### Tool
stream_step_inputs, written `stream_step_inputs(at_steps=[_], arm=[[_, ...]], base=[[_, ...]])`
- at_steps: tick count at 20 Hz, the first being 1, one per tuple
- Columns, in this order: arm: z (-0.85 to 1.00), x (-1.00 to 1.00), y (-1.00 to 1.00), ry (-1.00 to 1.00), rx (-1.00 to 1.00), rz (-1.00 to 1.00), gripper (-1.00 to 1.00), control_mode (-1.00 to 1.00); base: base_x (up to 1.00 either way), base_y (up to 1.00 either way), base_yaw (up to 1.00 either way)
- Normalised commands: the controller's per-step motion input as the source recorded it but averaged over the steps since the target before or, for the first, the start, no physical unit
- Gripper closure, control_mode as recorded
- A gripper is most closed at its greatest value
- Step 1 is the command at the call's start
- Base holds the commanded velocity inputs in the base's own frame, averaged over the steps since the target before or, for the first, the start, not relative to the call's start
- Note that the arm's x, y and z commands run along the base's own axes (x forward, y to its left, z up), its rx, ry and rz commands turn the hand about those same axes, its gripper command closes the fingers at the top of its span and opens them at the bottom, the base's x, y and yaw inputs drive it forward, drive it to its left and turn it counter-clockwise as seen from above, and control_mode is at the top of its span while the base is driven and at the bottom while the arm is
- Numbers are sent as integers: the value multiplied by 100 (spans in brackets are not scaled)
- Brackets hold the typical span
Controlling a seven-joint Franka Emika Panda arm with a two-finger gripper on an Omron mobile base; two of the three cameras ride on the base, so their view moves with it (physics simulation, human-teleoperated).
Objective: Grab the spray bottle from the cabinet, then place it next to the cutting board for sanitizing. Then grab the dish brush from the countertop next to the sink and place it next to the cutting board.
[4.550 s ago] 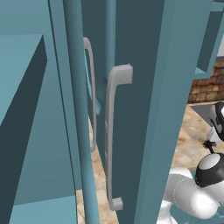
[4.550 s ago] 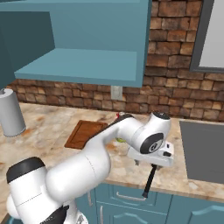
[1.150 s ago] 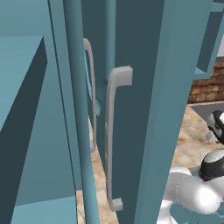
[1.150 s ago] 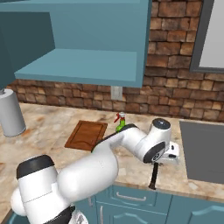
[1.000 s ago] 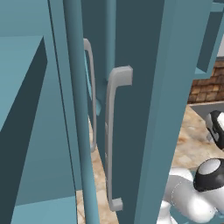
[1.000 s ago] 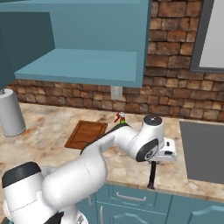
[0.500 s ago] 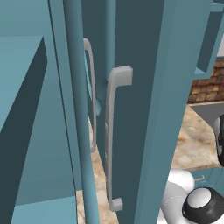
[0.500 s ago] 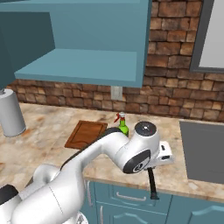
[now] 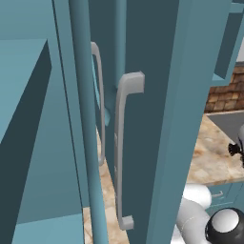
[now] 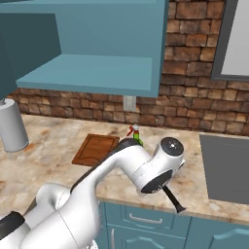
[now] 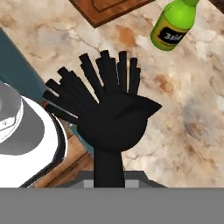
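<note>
The brush (image 11: 109, 109), all black, is gripped by its handle in the closed hand (image 11: 109, 175), bristles fanned out over the tan bench (image 11: 188, 109). In the right base view its handle (image 10: 172, 198) sticks down past the bench's front edge, right of the board (image 10: 96, 149). The green bottle (image 10: 136, 137) stands on the bench just beside the board's right edge. A grey roll (image 10: 11, 125) stands well left of the board, under the blue cabinet (image 10: 92, 73).

Kitchen: teal cabinets (image 10: 97, 44), brick wall (image 10: 189, 63), stone countertop (image 10: 53, 146)
</note>
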Motion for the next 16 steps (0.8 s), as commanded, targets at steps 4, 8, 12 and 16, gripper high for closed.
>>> stream_step_inputs(at_steps=[4, 8, 12, 16], arm=[[0, 0, 70, -22, -2, 50, 100, -100], [0, 0, 88, -15, -8, 41, 100, -100], [1, 0, 98, -9, -11, 29, 100, -100], [1, 0, 89, -2, -11, 11, 100, -100]], base=[[0, 0, 0], [0, 0, 0], [0, 0, 0], [0, 0, 0]])
